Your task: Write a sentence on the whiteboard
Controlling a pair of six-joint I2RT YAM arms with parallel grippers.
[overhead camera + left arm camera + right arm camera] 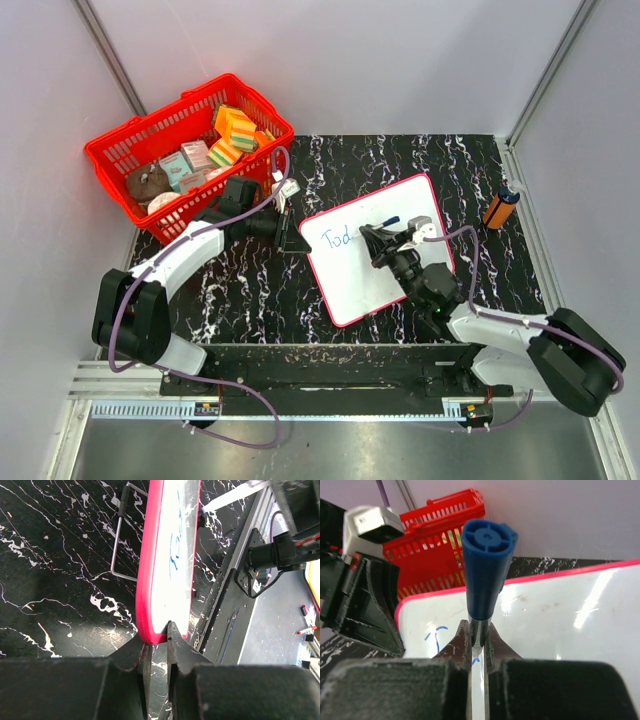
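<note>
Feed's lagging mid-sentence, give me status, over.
Left hand shut on board rim. Right hand shut on marker, over board. Writing reads "Tod", unfinished. Basket sits apart, not obstructing.

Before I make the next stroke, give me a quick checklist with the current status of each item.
1. Board grip: left end effector clamped on the whiteboard rim: ok.
2. Pen grip: right end effector shut on the blue marker: ok.
3. Tip contact with the board: cannot tell, tip hidden behind the fingers.
4. Text finished: the sentence reads only "Tod": not ok.
5. Blank board beyond the last letter: ok.
</note>
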